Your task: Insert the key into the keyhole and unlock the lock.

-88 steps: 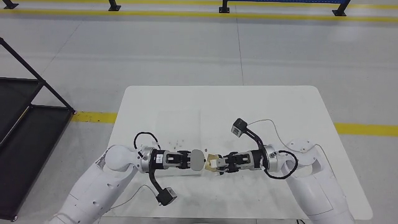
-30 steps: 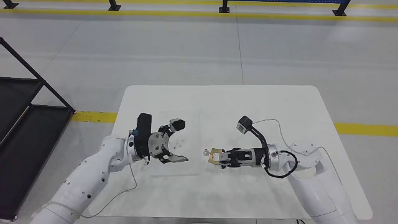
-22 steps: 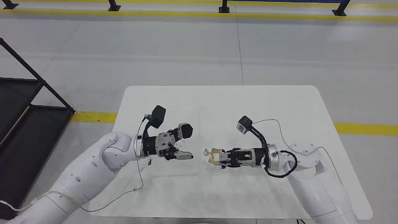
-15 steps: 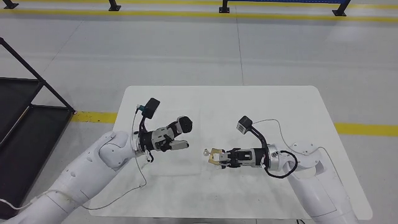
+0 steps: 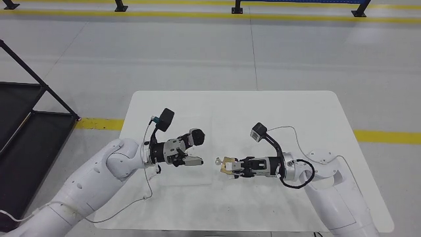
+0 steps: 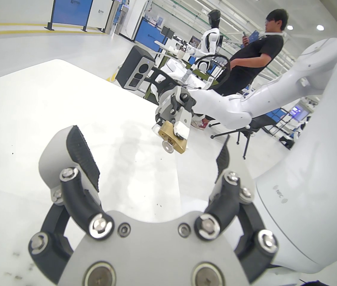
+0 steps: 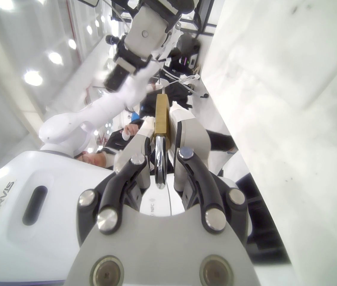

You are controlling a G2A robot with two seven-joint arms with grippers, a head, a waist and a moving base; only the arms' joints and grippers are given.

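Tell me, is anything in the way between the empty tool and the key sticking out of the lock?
No, nothing visible is in the way. The left tool is open and faces the key, which sticks out of the brass lock held by the right tool. Between them is just open air above the white table.

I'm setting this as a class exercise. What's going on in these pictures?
The right gripper is shut on a brass padlock, held above the white table. The key is already inserted in it. The left gripper faces it, fingers open and empty, apart from the key. Whether the padlock is unlocked cannot be seen.
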